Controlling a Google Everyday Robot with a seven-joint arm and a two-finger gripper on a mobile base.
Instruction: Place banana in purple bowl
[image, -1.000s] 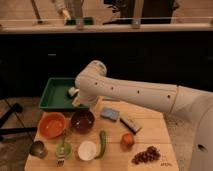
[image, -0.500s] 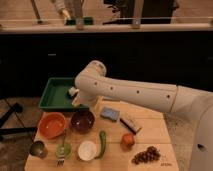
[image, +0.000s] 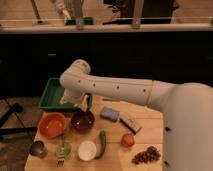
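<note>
Currently the hand (image: 74, 99) hangs over the near-right corner of the green tray (image: 48, 93), fingers apart. Banana: can't pick it out; there's only a pale patch at the hand over the tray, and I can't separate it from the fingers.

The purple bowl (image: 82, 120) sits on the worktop (image: 114, 131) just beside the hand on the camera side, showing only its dark inside. The orange bowl (image: 51, 125) is just beside it, off to picture-left of the hand, and looks bare inside. The white bowl (image: 87, 150) is further toward the camera, contents unclear.

Around them:
- the long green vegetable (image: 102, 142) lies just beside the white bowl
- metal cup (image: 37, 148) and a green piece with a utensil (image: 62, 150) are camera-side, picture-left of the hand
- blue sponge (image: 110, 114) is near, picture-right of the hand
- packet (image: 131, 124), round orange fruit (image: 128, 140) and grapes (image: 146, 156) are well apart from it

The white arm (image: 117, 90) spans above the worktop's far edge.
</note>
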